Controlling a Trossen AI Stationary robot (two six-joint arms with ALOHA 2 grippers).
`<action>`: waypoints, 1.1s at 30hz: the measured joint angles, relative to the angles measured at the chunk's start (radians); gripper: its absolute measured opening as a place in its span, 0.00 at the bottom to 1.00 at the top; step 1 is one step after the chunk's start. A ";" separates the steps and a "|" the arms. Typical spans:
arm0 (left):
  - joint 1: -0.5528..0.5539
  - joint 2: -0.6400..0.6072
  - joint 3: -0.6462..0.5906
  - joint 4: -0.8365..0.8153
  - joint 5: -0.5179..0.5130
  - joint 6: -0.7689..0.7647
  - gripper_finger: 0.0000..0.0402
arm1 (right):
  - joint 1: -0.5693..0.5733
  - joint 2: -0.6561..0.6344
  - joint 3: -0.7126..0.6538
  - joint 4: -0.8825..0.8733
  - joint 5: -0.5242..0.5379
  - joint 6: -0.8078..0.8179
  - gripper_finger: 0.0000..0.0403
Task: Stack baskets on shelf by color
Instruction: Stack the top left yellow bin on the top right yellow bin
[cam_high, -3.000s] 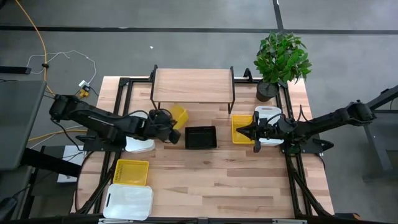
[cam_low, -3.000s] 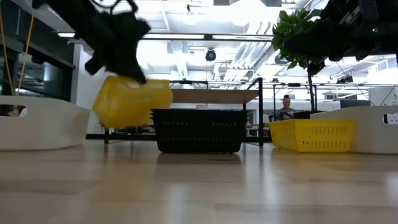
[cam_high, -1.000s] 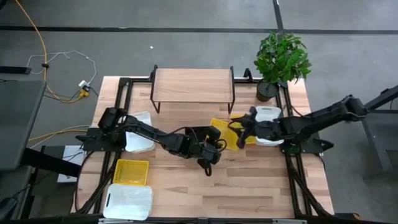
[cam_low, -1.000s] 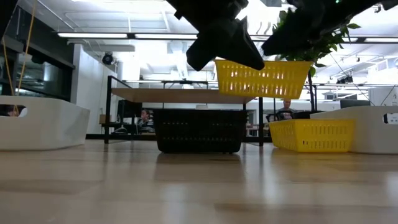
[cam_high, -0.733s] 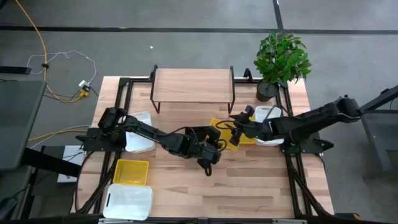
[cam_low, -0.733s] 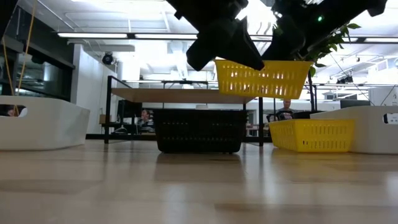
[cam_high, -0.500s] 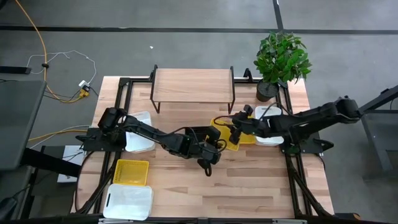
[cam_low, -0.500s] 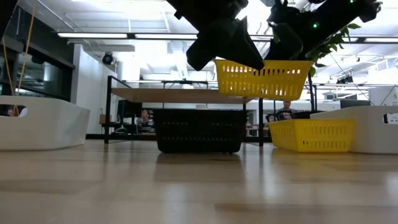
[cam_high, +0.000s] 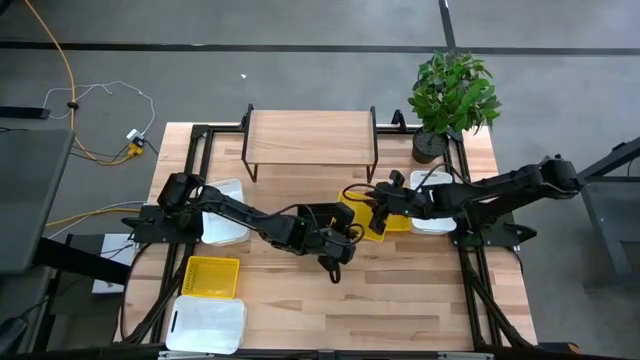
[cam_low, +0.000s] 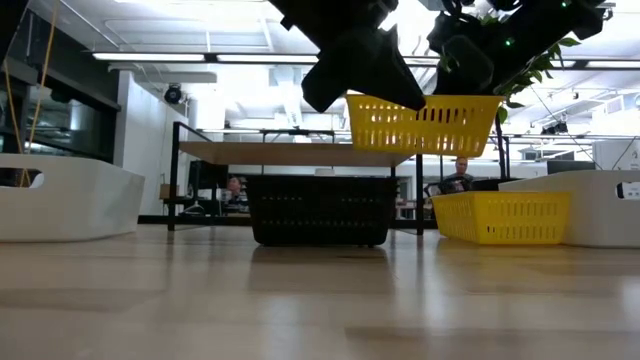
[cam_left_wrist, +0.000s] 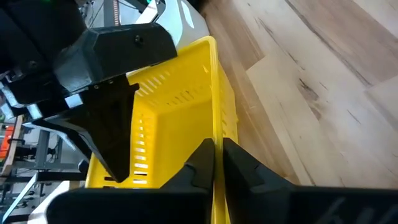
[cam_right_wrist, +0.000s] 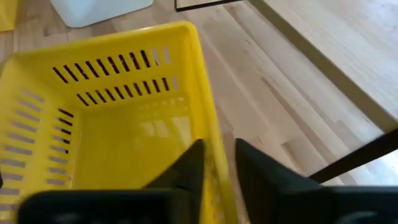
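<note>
A yellow perforated basket (cam_high: 358, 216) hangs in the air above the table's middle, roughly level in the low view (cam_low: 422, 122). My left gripper (cam_high: 345, 228) is shut on its left end. My right gripper (cam_high: 380, 207) is closing on its right end. Under my left arm a black basket (cam_low: 320, 210) stands on its bottom on the table. The shelf (cam_high: 310, 138) stands at the far edge with nothing on its top. My left gripper pinches the end wall (cam_left_wrist: 216, 134) of the yellow basket at its rim, one finger inside the basket and one outside. The fingers slant down from the table's left and near side. The basket is lifted clear. My right gripper straddles the opposite end wall (cam_right_wrist: 208, 118) at its rim, with one finger (cam_right_wrist: 189, 165) inside the basket and one outside. It comes from the table's right, slanting down. The basket sits level between the two grippers.
On the right a second yellow basket (cam_high: 398, 218) stands beside a white one (cam_high: 432, 190). Another white basket (cam_high: 225, 215) is at the left. A yellow basket (cam_high: 212, 277) and a white one (cam_high: 207, 325) sit near the left front corner. A potted plant (cam_high: 452, 95) is at the far right corner.
My right gripper has moved toward the table's left, up to the lifted yellow basket's right end, and its fingers now sit astride that end wall. My left gripper has kept holding the basket aloft and carried it toward the table's middle.
</note>
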 joint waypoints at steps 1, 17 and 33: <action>0.000 0.000 0.000 0.006 -0.004 0.001 0.01 | 0.000 0.000 0.000 0.000 0.002 0.002 0.11; -0.025 -0.005 0.209 -0.176 -0.103 0.003 0.35 | 0.000 -0.042 -0.002 -0.117 0.059 0.049 0.00; -0.063 -0.234 0.053 -0.301 0.016 -0.408 0.43 | 0.190 -0.268 -0.002 -0.605 0.331 0.563 0.00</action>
